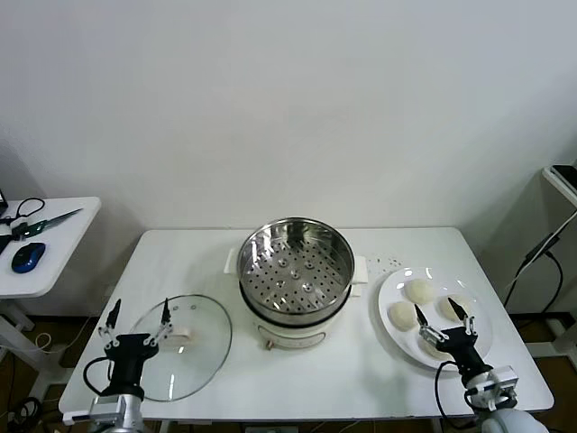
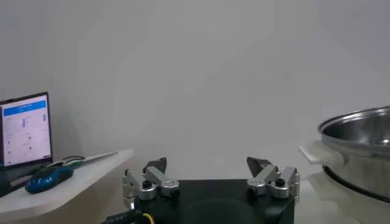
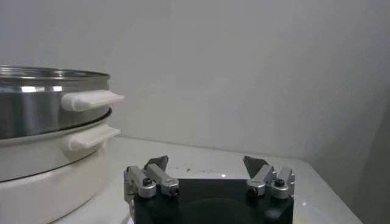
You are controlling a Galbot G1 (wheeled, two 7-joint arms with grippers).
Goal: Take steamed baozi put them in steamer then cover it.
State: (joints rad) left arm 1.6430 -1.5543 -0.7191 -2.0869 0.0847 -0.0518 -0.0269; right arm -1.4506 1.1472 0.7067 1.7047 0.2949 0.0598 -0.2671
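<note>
Worktop (image 1: pixel 297 370), white: holds all task items. Steamer (image 1: pixel 296 271), centre, uncovered, perforated tray bare, white side handles; its steel wall shows in my left wrist view (image 2: pixel 359 149) and my right wrist view (image 3: pixel 42 106). Cover (image 1: pixel 185 347), clear glass with white handle, lying flat at near left. White plate (image 1: pixel 395 338), near right, carrying the steamed baozi (image 1: pixel 418 290), clustered together. My left pincer (image 1: pixel 138 322), jaws spread wide, gripping nothing, hovers over the cover's near-left rim. My right pincer (image 1: pixel 442 319), jaws equally wide, empty, hangs above the plate among the baozi. Side table (image 1: pixel 54 239), far left: blue mouse (image 1: pixel 28 257).
</note>
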